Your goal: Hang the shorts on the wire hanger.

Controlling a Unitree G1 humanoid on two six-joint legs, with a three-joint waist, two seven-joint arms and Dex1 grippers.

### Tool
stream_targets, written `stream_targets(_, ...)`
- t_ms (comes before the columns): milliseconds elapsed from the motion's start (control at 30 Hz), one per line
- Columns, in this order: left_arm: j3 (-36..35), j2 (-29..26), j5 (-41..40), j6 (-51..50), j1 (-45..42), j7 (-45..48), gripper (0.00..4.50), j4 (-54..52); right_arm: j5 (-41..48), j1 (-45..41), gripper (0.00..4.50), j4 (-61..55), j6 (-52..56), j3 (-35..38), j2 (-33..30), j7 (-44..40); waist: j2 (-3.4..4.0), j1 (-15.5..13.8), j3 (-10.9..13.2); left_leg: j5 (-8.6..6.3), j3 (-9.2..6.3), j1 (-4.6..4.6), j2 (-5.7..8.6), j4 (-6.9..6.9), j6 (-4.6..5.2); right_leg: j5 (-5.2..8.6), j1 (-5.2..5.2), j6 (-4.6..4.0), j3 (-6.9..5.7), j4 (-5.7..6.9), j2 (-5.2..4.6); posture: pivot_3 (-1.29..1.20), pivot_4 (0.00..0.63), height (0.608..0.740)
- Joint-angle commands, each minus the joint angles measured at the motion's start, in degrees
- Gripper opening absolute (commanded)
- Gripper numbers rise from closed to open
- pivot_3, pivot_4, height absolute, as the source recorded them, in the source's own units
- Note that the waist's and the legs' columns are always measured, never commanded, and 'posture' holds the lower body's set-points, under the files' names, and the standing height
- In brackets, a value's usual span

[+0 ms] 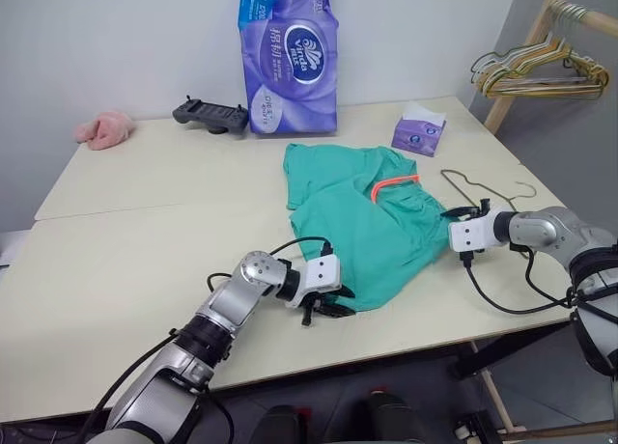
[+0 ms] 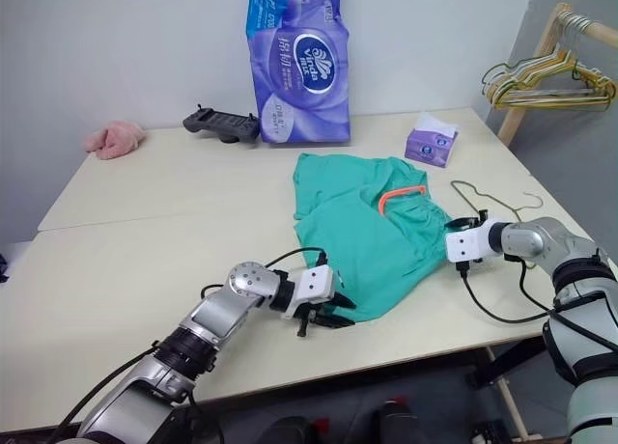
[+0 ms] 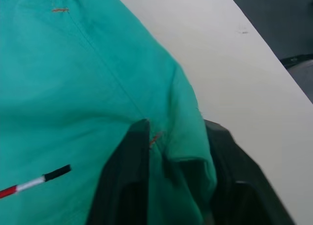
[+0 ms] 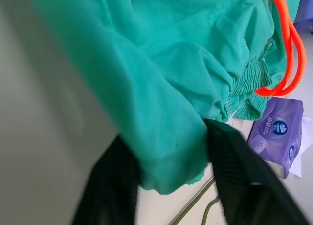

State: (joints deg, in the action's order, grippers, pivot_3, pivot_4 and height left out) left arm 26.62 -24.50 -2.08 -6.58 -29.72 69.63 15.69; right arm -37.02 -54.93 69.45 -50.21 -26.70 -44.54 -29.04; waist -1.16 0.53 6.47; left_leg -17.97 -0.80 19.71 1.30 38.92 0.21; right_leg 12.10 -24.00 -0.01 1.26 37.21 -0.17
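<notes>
- Shorts (image 1: pixel 362 222) lie spread on the pale worktop (image 1: pixel 126 261), centre to right of centre in the head views, teal fabric rumpled, orange drawstring (image 1: pixel 394 184) looped at the waistband on their right side.
- Left gripper (image 1: pixel 323 307) sits at the lower edge of the shorts, near the bottom centre of the frame. Wrist view: the two black jaws have a fold of the teal hem between them, fabric bunched in the gap; jaws drawn in on the cloth.
- Right gripper (image 1: pixel 454 215) is at the right edge of the shorts, by the waistband. Its wrist view has a thick fold of teal cloth between the jaws; jaws closed on the fabric, with the gathered elastic and drawstring loop just beyond.
- Wire hanger (image 1: pixel 483 188) lies flat on the worktop right of the shorts, thin and dark. Its lower part is hidden behind the right gripper and wrist; whether it touches the shorts, cannot tell.
- Purple tissue box (image 1: pixel 418 133) stands above the hanger, near the worktop's far right.
- Large purple tissue pack (image 1: pixel 288 58) stands upright at top centre; its top is cut off by the frame.
- Black controller (image 1: pixel 210 114) lies left of the pack; pink cloth (image 1: pixel 104 128) in the upper left.
- Bunched pale hangers (image 1: pixel 541 69) hang on a wooden rack (image 1: pixel 521 63), upper right, partly cut off.
</notes>
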Motion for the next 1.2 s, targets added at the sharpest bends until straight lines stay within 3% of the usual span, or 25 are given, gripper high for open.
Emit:
stream_targets(33,-0.7,-1.9,1.2,0.8,-0.4,0.9,0.32,2.2,1.4,-1.1,0.71,0.3,0.1,1.2,0.0,1.5,0.0,0.1,0.0,0.0,0.0,0.01,0.0,0.0,0.01,0.0,0.0,0.0,0.0,0.01,0.0,0.05,0.074,0.74)
stream_targets(100,-1.0,-2.5,1.3,1.7,-0.6,0.9,0.0,2.8,1.9,-1.0,0.04,0.1,-0.1,1.5,0.1,1.2,0.04,0.2,0.0,0.01,-0.01,-0.03,-0.01,0.0,0.01,0.0,0.0,-0.01,0.0,0.02,0.01,0.05,0.058,0.74)
stream_targets(267,-2.8,-2.9,1.5,3.5,-1.6,-0.6,0.0,4.7,4.7,0.3,0.04,-1.2,-0.2,3.4,1.1,0.3,0.08,0.5,-0.1,0.01,-0.01,-0.02,-0.01,0.0,0.01,-0.01,-0.01,-0.02,-0.01,0.03,0.01,0.04,0.045,0.74)
stream_targets(367,-6.7,-4.3,1.4,5.1,-3.5,-4.0,0.0,8.4,10.7,2.8,0.04,-4.9,0.6,5.8,3.6,-5.1,0.03,0.9,-0.4,0.01,-0.04,-0.01,-0.02,0.0,0.01,-0.01,0.0,-0.02,-0.02,0.02,0.01,0.04,0.042,0.74)
stream_targets(533,-12.4,-13.8,-1.0,9.7,-2.3,-0.5,0.0,10.9,22.4,9.2,0.04,-20.4,9.2,9.6,8.3,-15.4,0.06,1.9,-0.4,0.01,-0.09,-0.01,-0.15,-0.03,0.01,-0.02,-0.13,-0.05,-0.08,0.14,0.07,0.05,0.053,0.74)
stream_targets(733,-17.8,-33.2,-9.1,9.5,19.4,14.7,0.0,-5.3,32.2,21.0,0.04,-48.2,31.3,8.2,13.2,-26.6,0.1,1.0,-0.4,-0.08,-0.18,0.08,-0.21,-0.13,0.07,0.11,-0.39,-0.16,-0.22,0.34,-0.02,0.09,0.058,0.74)
stream_targets(833,-23.3,-41.9,-16.4,5.3,34.9,20.2,0.0,-18.4,38.9,27.4,0.04,-64.7,44.9,6.5,9.1,-36.7,0.11,-0.6,-0.4,-0.13,-0.27,0.18,-0.16,-0.11,0.03,0.19,-0.45,-0.14,-0.33,0.32,-0.17,0.13,0.062,0.74)
stream_targets(900,-26.7,-46.1,-19.8,3.7,42.2,22.2,0.0,-23.8,41.4,30.2,0.04,-72.0,50.2,5.9,5.7,-41.2,0.1,-2.1,-0.4,-0.14,-0.34,0.2,-0.09,-0.06,0.04,0.21,-0.39,-0.11,-0.44,0.22,-0.28,0.15,0.054,0.74)
stream_targets(967,-30.0,-53.0,-28.1,-3.3,47.2,22.8,0.0,-28.1,45.7,32.2,0.04,-78.3,55.9,6.3,1.1,-46.2,0.02,-3.7,-0.4,-0.14,-0.51,0.14,-0.03,-0.04,0.04,0.42,-0.12,0.2,-0.65,-0.12,-0.31,0.16,0.048,0.74)
stream_targets(1033,-27.8,-56.2,-32.9,-9.4,41.6,22.9,0.0,-27.4,49.6,30.4,0.04,-79.8,62.2,6.6,-1.3,-50.2,0.08,-5.0,-0.5,-0.12,-0.66,0.11,0.0,0.11,0.06,0.57,-0.02,0.02,-0.82,-0.17,-0.34,0.18,0.029,0.74)
stream_targets(1067,-24.9,-53.3,-31.1,-11.3,33.8,22.9,0.0,-24.0,50.1,27.8,0.04,-77.8,64.1,6.4,-0.8,-50.9,0.21,-5.2,-0.6,-0.07,-0.67,-0.06,0.01,0.14,0.13,0.59,-0.01,0.02,-0.89,-0.23,-0.35,0.19,0.022,0.74)
stream_targets(1100,-21.6,-49.2,-28.1,-12.3,24.9,22.6,0.0,-19.4,49.4,24.5,0.04,-74.0,64.3,5.9,0.7,-50.8,0.34,-5.3,-0.6,0.0,-0.61,-0.29,0.01,0.15,0.24,0.61,0.28,0.05,-0.98,-0.26,-0.34,0.19,0.012,0.74)
stream_targets(1167,-15.4,-35.9,-16.6,-6.4,2.1,17.0,0.0,-0.7,46.1,13.9,0.04,-59.8,61.1,5.3,6.3,-48.4,0.73,-5.7,-1.1,0.08,-0.51,-0.73,-0.04,0.1,0.37,0.62,0.82,0.08,-1.49,-0.4,-0.15,0.19,0.005,0.74)
stream_targets(1200,-13.8,-30.8,-11.7,-1.1,-6.5,13.5,0.0,8.8,44.4,9.2,0.04,-52.7,58.7,5.4,9.0,-46.7,0.55,-5.9,-1.2,0.09,-0.5,-0.83,-0.03,0.07,0.36,0.62,1.04,0.11,-1.7,-0.47,-0.13,0.2,0.0,0.74)
